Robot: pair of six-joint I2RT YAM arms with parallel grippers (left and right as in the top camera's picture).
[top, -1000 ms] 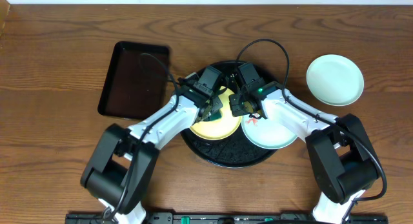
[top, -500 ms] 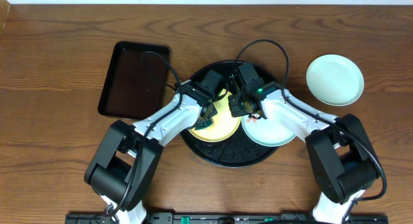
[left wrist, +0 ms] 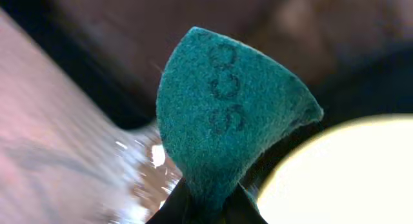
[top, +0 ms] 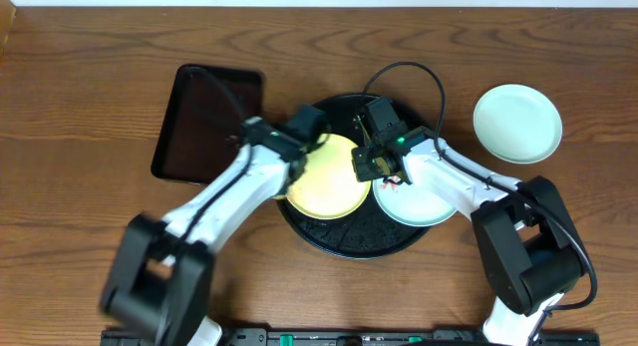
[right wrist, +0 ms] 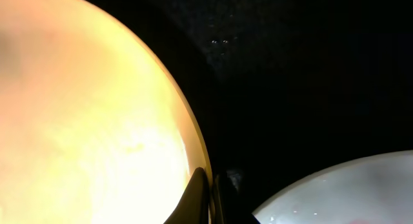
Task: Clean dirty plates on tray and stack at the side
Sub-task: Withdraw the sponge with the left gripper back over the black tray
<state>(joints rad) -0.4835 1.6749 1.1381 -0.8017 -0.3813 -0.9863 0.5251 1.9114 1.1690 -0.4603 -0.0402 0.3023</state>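
The pale yellow plate [top: 329, 178] lies on the round black tray [top: 349, 241]. My right gripper [top: 367, 167] is shut on its right rim; the right wrist view shows the jaws [right wrist: 211, 193] pinching the edge of the yellow plate [right wrist: 84, 121]. A mint-blue plate [top: 424, 201] with red smears lies beside it on the tray and shows in the right wrist view [right wrist: 348, 192]. Another mint-blue plate [top: 516, 123] sits on the table at the right. My left gripper [top: 311, 135] is shut on a green scouring pad [left wrist: 226, 121] at the yellow plate's upper left edge [left wrist: 348, 172].
A rectangular black tray [top: 204, 122] lies on the wooden table left of the round tray, just beside my left arm. The right arm's cable loops above the round tray's far rim [top: 404, 72].
My left arm has swung left and up off the middle of the yellow plate, pad still in its jaws, and is motion-blurred. The right gripper has kept its hold on the rim.
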